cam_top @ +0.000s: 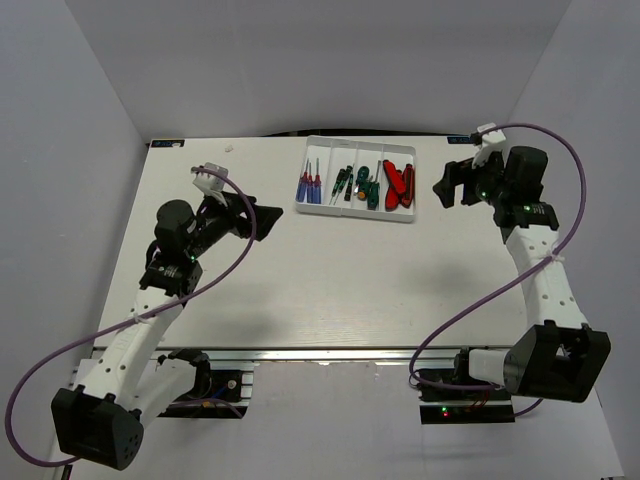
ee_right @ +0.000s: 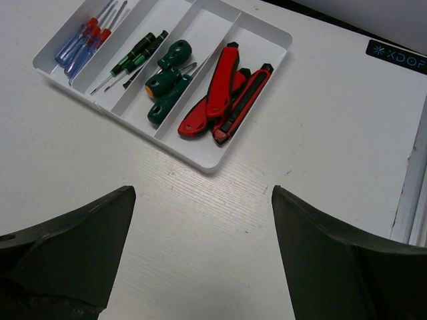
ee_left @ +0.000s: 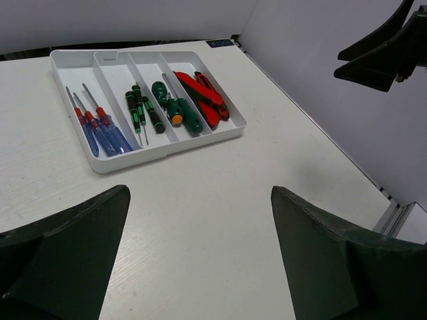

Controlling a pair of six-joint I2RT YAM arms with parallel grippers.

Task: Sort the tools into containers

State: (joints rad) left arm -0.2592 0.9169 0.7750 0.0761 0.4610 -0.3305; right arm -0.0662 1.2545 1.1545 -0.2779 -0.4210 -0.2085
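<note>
Spread wide, gripping nothing: left gripper (ee_left: 200, 260), right gripper (ee_right: 200, 260), hovering above table (ee_left: 220, 193), short of white tray (ee_left: 167, 152). In tray, one kind per compartment: tiny blue-handled screwdrivers (ee_left: 100, 130), slim green screwdrivers (ee_left: 140, 110), stubby green screwdrivers (ee_left: 177, 107), red utility knives (ee_left: 203, 93). Likely light, rigid, slick; best pinched mid-handle, across width.

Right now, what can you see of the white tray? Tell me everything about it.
The tray is shallow, white, plastic-looking and rectangular, with raised ridges splitting it into four long compartments. It lies flat near the table's far edge. Left to right in the top view it holds tiny blue-and-red screwdrivers, slim green ones, chunky green ones and red knives. Nothing else touches it.
</note>
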